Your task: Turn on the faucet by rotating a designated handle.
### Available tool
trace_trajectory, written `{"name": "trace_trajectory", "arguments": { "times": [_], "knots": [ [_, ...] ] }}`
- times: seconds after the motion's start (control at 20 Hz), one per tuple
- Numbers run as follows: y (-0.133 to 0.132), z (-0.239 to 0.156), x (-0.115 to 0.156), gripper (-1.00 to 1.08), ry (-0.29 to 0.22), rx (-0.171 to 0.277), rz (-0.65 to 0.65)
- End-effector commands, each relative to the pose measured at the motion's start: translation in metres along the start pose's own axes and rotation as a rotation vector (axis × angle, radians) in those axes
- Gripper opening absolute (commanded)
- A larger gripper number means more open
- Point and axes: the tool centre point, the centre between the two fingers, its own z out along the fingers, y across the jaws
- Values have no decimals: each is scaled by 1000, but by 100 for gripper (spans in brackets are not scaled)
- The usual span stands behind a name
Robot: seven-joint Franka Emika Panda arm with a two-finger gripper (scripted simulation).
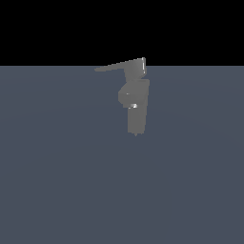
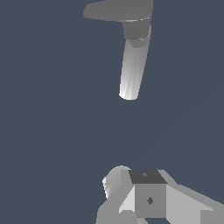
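Jaws (image 2: 148,197) of unclear spread sit well apart from the faucet (image 2: 133,65) and its handle (image 2: 116,11).

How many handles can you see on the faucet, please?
1: the handle sits at the top of the faucet, pointing toward the exterior view's left. Another behind the body could be hidden.

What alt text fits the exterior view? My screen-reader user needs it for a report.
A small grey faucet stands alone on a flat blue-grey floor under a black background. Its long thin handle juts from the top toward the exterior view's left, tapering to a point. No robot arm appears in this view.
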Motion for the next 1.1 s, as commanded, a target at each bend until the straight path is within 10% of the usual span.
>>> {"name": "trace_trajectory", "arguments": {
  "times": [0.0,1.05],
  "knots": [
    [0,0,0,-100,0,0,0],
    [-46,26,32,-100,-19,-17,231]
  ]
}}
